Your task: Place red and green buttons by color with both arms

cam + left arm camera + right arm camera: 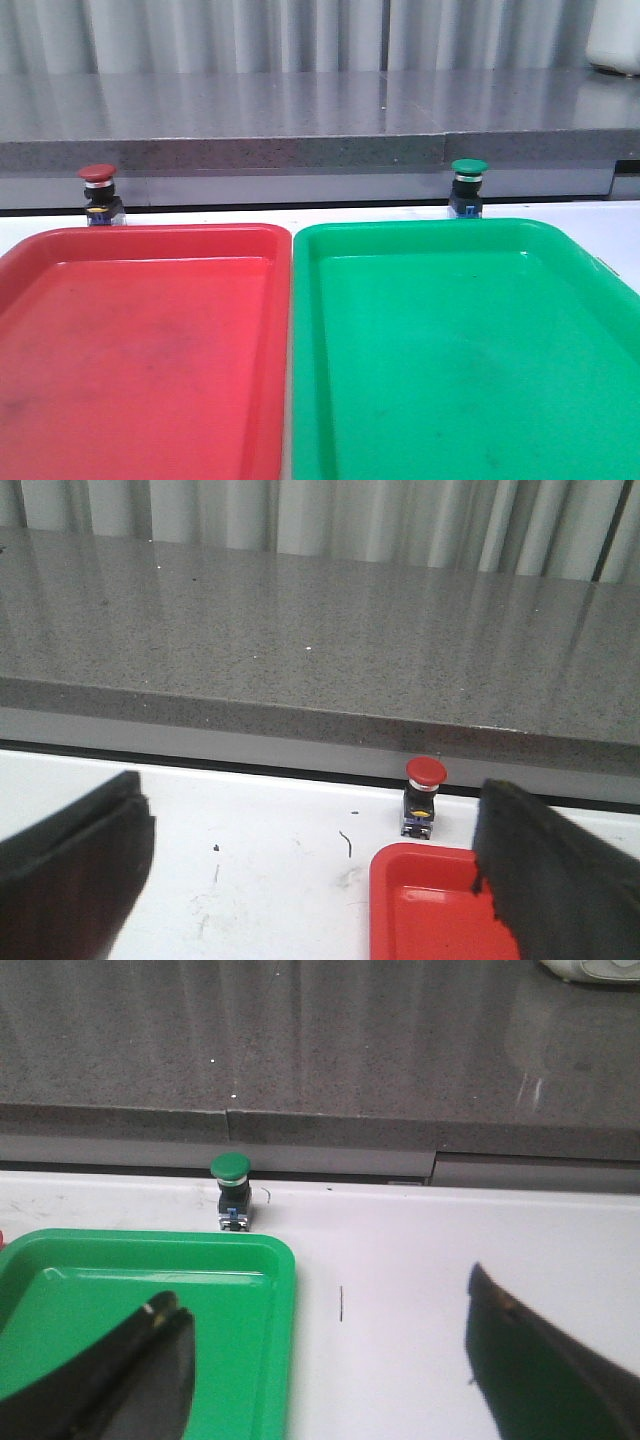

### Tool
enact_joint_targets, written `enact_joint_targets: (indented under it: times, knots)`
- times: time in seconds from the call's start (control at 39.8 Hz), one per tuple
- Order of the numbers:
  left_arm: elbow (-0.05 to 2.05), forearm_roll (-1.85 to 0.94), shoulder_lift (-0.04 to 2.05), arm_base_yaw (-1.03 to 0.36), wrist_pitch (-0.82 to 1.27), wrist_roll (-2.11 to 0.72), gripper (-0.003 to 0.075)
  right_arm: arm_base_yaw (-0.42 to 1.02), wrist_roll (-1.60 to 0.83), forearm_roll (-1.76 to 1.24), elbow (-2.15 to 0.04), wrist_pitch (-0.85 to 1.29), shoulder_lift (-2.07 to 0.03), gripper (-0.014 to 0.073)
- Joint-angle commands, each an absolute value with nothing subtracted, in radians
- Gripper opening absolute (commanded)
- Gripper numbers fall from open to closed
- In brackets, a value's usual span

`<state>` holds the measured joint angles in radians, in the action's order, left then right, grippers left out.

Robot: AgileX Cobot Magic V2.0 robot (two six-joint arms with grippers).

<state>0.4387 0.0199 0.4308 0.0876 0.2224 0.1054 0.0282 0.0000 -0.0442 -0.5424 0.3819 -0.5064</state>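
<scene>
The red button [98, 193] stands upright on the white table behind the red tray [140, 350], at its far left corner; it also shows in the left wrist view [424, 795]. The green button [468, 186] stands upright behind the green tray [460, 350]; it also shows in the right wrist view [231, 1191]. My left gripper [310, 865] is open and empty, well short of the red button, over the table beside the red tray's corner [420, 910]. My right gripper [325, 1355] is open and empty, over the edge of the green tray [140, 1290]. Neither arm shows in the front view.
The two trays lie side by side, touching, and fill the near table. A grey stone ledge [320, 120] runs along the back just behind both buttons. A white object [615, 35] stands at the far right on the ledge.
</scene>
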Motion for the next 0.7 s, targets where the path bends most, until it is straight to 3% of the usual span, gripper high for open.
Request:
enact_joint_targets:
  times: [0.0, 0.4, 0.68]
  knots:
    - [0.472, 0.020, 0.442, 0.091, 0.136, 0.115, 0.0667, 0.023, -0.010, -0.046, -0.581, 0.307, -0.517, 0.0643]
    - [0.476, -0.039, 0.465, 0.089, 0.063, 0.115, 0.0565, 0.023, -0.010, -0.046, -0.581, 0.307, -0.517, 0.0643]
    - [0.643, -0.032, 0.769, -0.043, 0.068, 0.085, 0.0565, 0.023, -0.010, -0.046, -0.581, 0.307, -0.517, 0.0643]
